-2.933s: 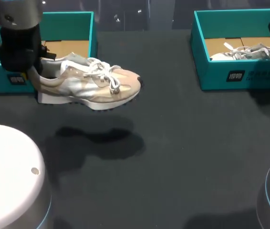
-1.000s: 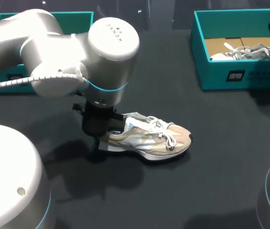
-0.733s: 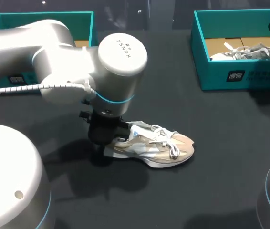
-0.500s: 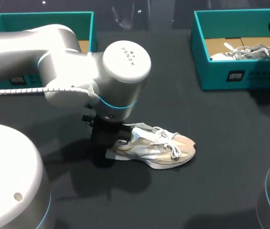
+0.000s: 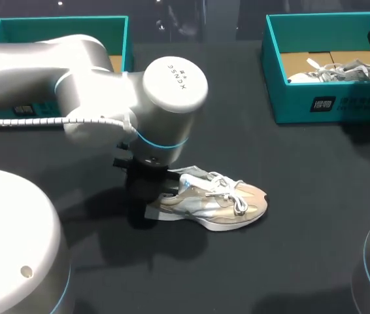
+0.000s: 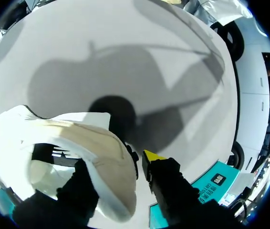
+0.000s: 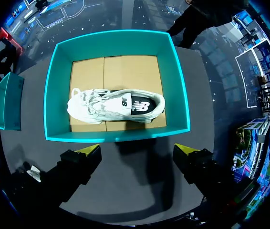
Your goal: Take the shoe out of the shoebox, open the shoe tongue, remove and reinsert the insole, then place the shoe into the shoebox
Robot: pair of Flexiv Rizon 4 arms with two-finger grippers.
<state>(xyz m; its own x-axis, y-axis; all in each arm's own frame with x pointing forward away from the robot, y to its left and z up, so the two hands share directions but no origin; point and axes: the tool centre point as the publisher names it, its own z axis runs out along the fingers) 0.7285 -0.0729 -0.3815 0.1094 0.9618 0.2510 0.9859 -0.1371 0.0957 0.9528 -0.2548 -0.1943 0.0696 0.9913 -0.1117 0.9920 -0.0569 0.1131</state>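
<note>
Beige-and-white mesh sneaker (image 5: pixel 214 204) judged light, soft; left gripper (image 6: pixel 118 164) opens around its heel, nine o'clock end (likely stiffest); right gripper (image 7: pixel 137 151) fingers spread.

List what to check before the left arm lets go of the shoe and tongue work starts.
1. Shoe out of its box: ok. The shoe lies on the table, apart from the left box.
2. Shoe sole-down: ok, with the toe pointing away from the left arm.
3. Left jaws on the heel: ok, opening across the heel wall.
4. Right jaws open and empty: ok, above the right box, which holds a second shoe.
5. Insole seated: cannot tell, it is hidden in every view.
</note>
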